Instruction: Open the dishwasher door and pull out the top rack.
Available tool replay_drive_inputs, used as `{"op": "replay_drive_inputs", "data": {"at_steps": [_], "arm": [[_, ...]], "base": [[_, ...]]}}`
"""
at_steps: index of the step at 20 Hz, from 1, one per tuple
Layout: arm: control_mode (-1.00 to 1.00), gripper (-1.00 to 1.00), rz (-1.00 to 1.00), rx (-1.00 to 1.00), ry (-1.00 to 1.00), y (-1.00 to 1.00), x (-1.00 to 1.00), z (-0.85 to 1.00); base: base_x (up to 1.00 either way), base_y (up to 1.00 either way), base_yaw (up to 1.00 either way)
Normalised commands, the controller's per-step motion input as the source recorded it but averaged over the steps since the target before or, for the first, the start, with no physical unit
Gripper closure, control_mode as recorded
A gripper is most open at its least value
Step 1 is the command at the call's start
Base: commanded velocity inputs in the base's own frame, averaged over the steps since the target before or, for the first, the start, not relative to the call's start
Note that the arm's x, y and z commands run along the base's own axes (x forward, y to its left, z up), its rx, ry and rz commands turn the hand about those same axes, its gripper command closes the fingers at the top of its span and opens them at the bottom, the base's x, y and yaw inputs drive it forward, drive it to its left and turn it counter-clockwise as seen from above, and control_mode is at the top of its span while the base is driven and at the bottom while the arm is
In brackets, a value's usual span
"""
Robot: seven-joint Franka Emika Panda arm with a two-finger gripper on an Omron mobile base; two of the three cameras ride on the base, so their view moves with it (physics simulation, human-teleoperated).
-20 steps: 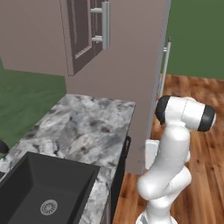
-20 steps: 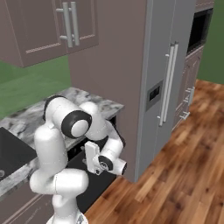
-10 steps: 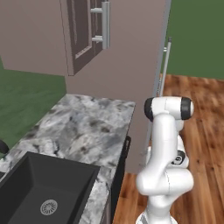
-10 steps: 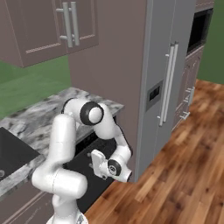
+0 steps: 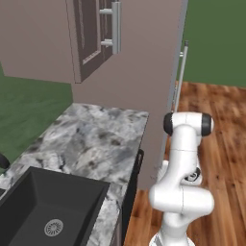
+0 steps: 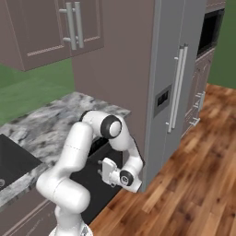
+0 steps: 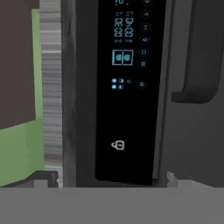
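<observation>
The dishwasher door [image 6: 100,196] is a flat black panel under the granite counter, and it stands closed. In the left base view the dishwasher door [image 5: 130,192] shows edge-on, with its small dark handle [image 5: 140,161] at the top. My gripper [image 6: 100,168] hangs low in front of the door's upper part with its fingers apart, holding nothing. In the hand view, rolled sideways, the door's black control strip [image 7: 124,87] with blue icons is close ahead, and the dark handle [image 7: 197,65] is on the right. My gripper [image 7: 107,179] shows just its tips there, wide apart.
A granite counter [image 5: 96,139] with a black sink [image 5: 53,211] runs to the left. A tall grey refrigerator [image 6: 177,83] with long silver handles stands right beside the dishwasher. Taupe upper cabinets [image 5: 91,33] hang overhead. Wooden floor [image 6: 193,184] spreads to the right.
The arm's elbow has swung toward the refrigerator and folded lower. The hand has stayed low in front of the black door and sunk slightly.
</observation>
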Motion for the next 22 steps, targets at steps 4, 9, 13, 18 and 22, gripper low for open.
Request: {"op": "replay_drive_inputs", "data": {"at_steps": [4,9,13,18,22], "arm": [[-1.00,-1.00,0.00,0.05,0.03,0.04,0.59,-0.03],[-1.00,-1.00,0.00,0.00,0.14,0.15,0.60,-0.32],[-1.00,-1.00,0.00,0.00,0.12,0.16,0.55,-0.37],[-1.00,-1.00,0.00,0.00,0.05,0.14,0.46,-0.43],[-1.00,-1.00,0.00,0.00,0.01,0.11,0.46,-0.51]], "base": [[0.00,0.00,0.00],[0.00,0.00,0.00],[0.00,0.00,0.00],[0.00,0.00,0.00],[0.00,0.00,0.00]]}}
